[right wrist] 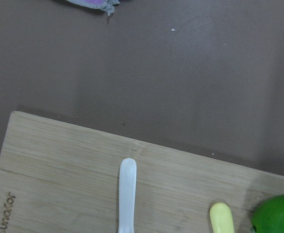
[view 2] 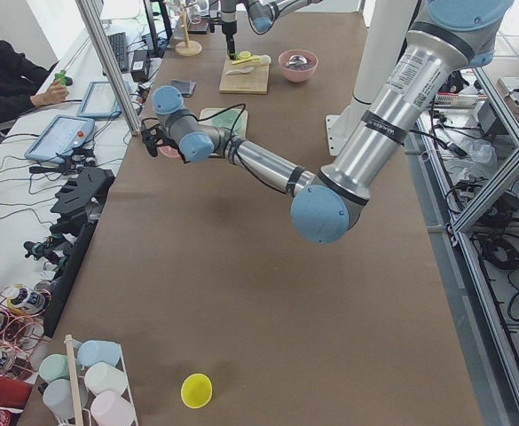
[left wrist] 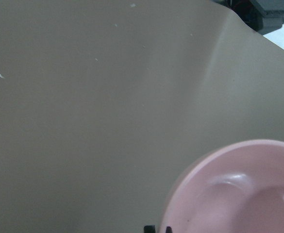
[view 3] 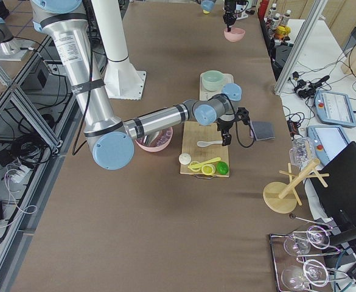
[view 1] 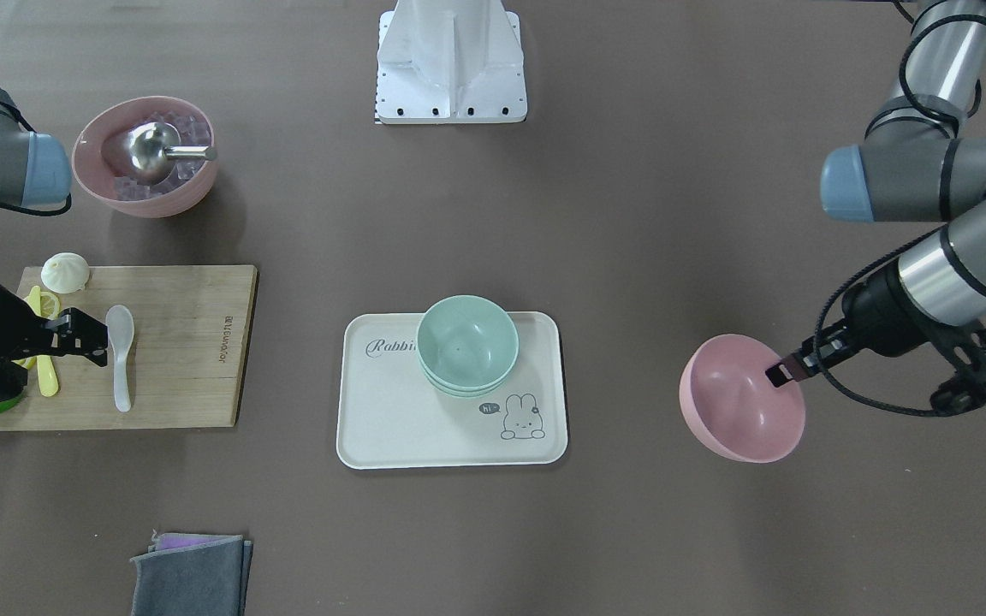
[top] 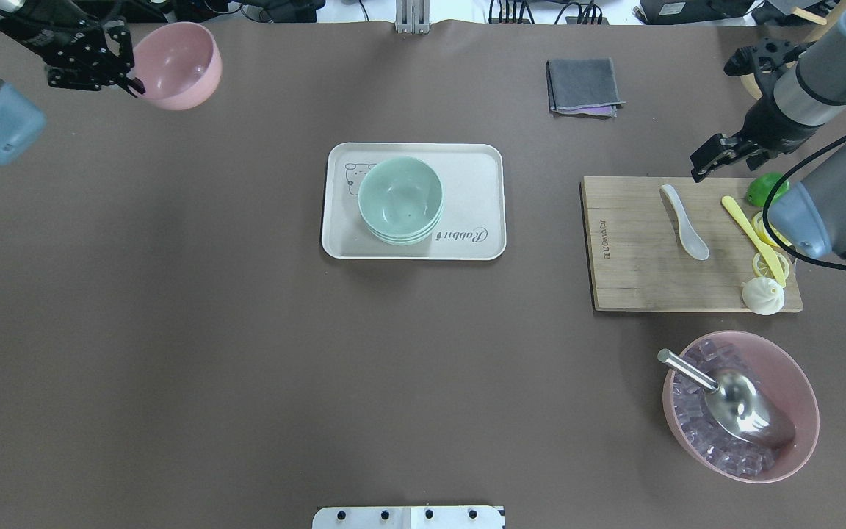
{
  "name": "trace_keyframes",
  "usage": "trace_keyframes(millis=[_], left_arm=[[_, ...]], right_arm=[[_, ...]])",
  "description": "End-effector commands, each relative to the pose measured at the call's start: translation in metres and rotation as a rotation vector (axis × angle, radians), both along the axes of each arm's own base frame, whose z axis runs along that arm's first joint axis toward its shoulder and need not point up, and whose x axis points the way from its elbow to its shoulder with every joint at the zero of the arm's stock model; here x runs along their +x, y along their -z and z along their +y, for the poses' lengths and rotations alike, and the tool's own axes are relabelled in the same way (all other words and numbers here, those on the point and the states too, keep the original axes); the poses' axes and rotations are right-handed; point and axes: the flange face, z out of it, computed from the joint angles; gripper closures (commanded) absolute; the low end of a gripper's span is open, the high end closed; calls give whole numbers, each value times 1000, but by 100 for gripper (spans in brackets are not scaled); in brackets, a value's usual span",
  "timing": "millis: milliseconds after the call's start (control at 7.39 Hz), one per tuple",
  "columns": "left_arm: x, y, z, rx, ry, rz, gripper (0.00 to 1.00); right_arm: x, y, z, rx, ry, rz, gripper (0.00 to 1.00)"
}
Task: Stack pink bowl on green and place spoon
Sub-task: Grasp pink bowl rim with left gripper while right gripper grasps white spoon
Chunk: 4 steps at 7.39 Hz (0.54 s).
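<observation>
Pink plastic, filled with clear ice cubes: this ice bowl is nearest to the robot, on the right part of the brown table, and a steel scoop lies in it. Behind it is a bamboo cutting board with a burned brand mark along one short edge, too small to read with certainty. On the board lie the white soup spoon, a yellow spoon, a lime and a steamed bun.

The right pincer hovers above the board near the white soup spoon, with jaws apart and nothing between them. Its wrist view shows only the handle end of the spoon.

In the middle stands a cream tray carrying nested green bowls. The overhead view gives the whole script word "Rabbit". In the front-facing view the bowls cover the last letter, but there a drawn rabbit with a "hi" bubble is clear.

Farthest are a grey cloth and, at the far left corner, well apart from the tray, the pink bowl. It is tilted, and the left pincer is clamped on its rim. The left wrist view shows the fingertips at that rim.

Only the left side view shows a yellow cup on the table.
</observation>
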Motion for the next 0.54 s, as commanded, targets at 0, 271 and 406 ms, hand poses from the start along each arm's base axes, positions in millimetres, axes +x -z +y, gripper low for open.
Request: trace_keyframes(millis=[0,271,406], left_arm=[[61,62,13,-48,2,69,100],[84,72,18,-33,39,52,100],[95,76,17,-19,53,41,100]], right_arm=[[-40,-5,11,-4,26,8,3],[-55,-8,18,-4,44,22,7],[-55,-15,19,-13,46,30,9]])
